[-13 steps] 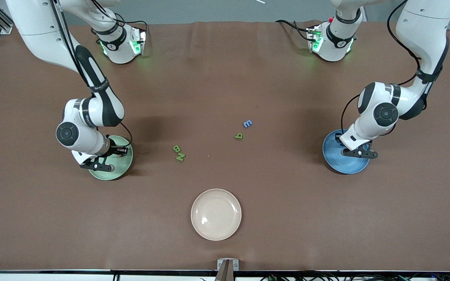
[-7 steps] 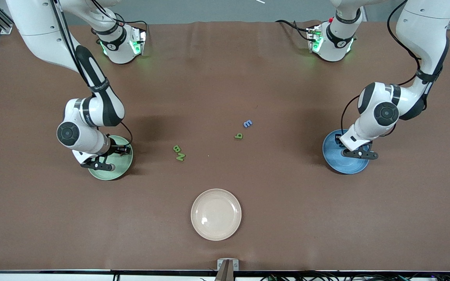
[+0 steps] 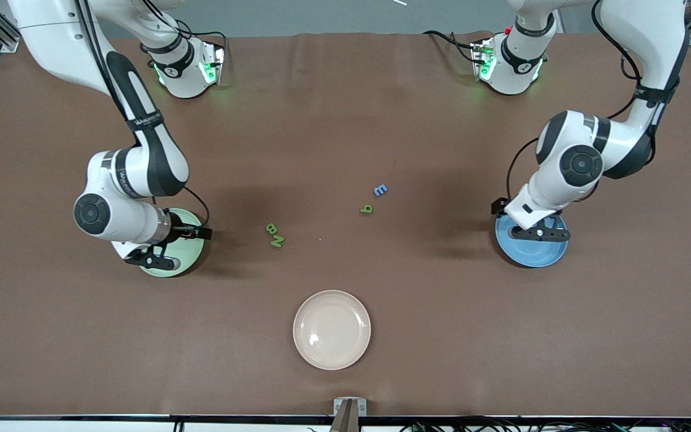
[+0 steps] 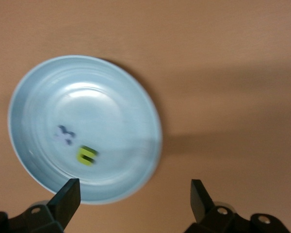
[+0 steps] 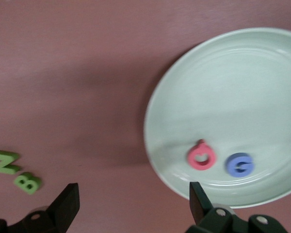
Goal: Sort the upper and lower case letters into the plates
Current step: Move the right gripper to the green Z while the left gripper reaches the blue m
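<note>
The mint green plate (image 3: pixel 186 251) lies at the right arm's end of the table. In the right wrist view it (image 5: pixel 242 92) holds a pink letter (image 5: pixel 201 158) and a blue letter (image 5: pixel 240 163). My right gripper (image 3: pixel 174 246) hangs open and empty over the plate's edge. The blue plate (image 3: pixel 531 255) lies at the left arm's end. In the left wrist view it (image 4: pixel 111 97) holds a yellow-green letter (image 4: pixel 87 155) and a blue letter (image 4: pixel 64 134). My left gripper (image 3: pixel 540 234) hangs open and empty over it. On the table lie a green B (image 3: pixel 271 228), a green N (image 3: pixel 277 240), a green b (image 3: pixel 367 209) and a blue letter (image 3: pixel 380 189).
A cream-beige plate (image 3: pixel 332 329) lies empty near the front camera, at mid-table. The green N (image 5: pixel 5 161) and B (image 5: pixel 28 182) also show in the right wrist view, beside the mint plate. The brown table (image 3: pixel 345 120) spreads wide around the letters.
Both arms have risen over their plates. The left gripper has shifted a little toward the middle of the table. The letters and plates have not moved.
</note>
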Motion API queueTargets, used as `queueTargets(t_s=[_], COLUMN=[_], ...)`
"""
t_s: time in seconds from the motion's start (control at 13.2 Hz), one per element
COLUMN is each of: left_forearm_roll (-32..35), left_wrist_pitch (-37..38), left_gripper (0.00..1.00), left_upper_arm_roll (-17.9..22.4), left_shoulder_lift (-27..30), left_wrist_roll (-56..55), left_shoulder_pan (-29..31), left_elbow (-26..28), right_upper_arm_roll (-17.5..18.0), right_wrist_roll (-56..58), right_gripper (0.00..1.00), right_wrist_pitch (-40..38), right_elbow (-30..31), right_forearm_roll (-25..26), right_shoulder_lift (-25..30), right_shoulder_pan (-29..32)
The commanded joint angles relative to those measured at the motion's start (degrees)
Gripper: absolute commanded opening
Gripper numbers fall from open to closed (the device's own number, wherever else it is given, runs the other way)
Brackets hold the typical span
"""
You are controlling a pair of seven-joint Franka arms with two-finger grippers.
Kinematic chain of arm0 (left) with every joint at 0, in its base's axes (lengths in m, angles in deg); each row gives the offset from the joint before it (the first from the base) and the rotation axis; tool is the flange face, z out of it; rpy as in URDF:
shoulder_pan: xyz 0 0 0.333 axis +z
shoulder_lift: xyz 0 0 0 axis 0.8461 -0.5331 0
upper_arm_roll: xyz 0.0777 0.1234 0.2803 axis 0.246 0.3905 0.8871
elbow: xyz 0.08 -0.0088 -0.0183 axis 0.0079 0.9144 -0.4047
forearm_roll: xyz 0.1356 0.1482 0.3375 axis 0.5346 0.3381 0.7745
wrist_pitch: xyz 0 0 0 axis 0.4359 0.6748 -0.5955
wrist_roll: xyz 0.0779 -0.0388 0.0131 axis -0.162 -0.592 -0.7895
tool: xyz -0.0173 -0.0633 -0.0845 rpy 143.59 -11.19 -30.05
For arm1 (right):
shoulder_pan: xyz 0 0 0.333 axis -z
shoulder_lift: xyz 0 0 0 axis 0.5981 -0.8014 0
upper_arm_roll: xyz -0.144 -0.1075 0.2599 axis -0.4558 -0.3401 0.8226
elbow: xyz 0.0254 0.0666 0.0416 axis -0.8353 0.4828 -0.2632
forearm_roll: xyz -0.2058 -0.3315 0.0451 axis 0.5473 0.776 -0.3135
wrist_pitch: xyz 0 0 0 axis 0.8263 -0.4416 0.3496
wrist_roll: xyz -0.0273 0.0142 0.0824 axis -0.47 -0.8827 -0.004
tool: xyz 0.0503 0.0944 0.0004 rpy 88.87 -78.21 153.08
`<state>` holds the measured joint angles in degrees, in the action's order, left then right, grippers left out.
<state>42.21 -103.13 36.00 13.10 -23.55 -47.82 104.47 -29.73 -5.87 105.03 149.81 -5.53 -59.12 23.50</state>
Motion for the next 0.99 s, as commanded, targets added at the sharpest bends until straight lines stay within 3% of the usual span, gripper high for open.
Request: queueTargets(t_s=[0.0, 0.08, 0.45, 0.91], left_forearm_roll=[-0.97, -0.97, -0.88, 3.31], left_wrist_pitch=[2.2, 2.2, 2.03, -0.51], left_gripper=[1.0, 1.0, 1.0, 1.0], left_upper_arm_roll=[-7.4, -9.61, -9.89, -8.84], left_shoulder_lift=[-0.73, -2.56, -10.82, -18.74], left_wrist_roll=[-15.15, -22.7, -48.74, -70.73], left_shoulder_pan=[-0.39, -1.78, -13.64, -21.39], left_elbow=[-3.26, -5.1, -12.4, -14.96], right_upper_arm_roll=[0.05, 0.05, -0.04, -0.13], right_wrist_roll=[-6.52, -9.16, -16.83, -23.23], right_gripper=[1.0, 1.0, 1.0, 0.97], right_wrist_pitch=[4.44, 7.07, 16.75, 22.04], right_elbow=[0.03, 0.03, 0.03, -2.25], right_forearm_roll=[-1.18, -1.18, -1.18, -0.66], right_shoulder_lift=[-0.49, -1.28, -5.5, -10.68], right_shoulder_pan=[-4.16, -6.09, -12.95, -17.61])
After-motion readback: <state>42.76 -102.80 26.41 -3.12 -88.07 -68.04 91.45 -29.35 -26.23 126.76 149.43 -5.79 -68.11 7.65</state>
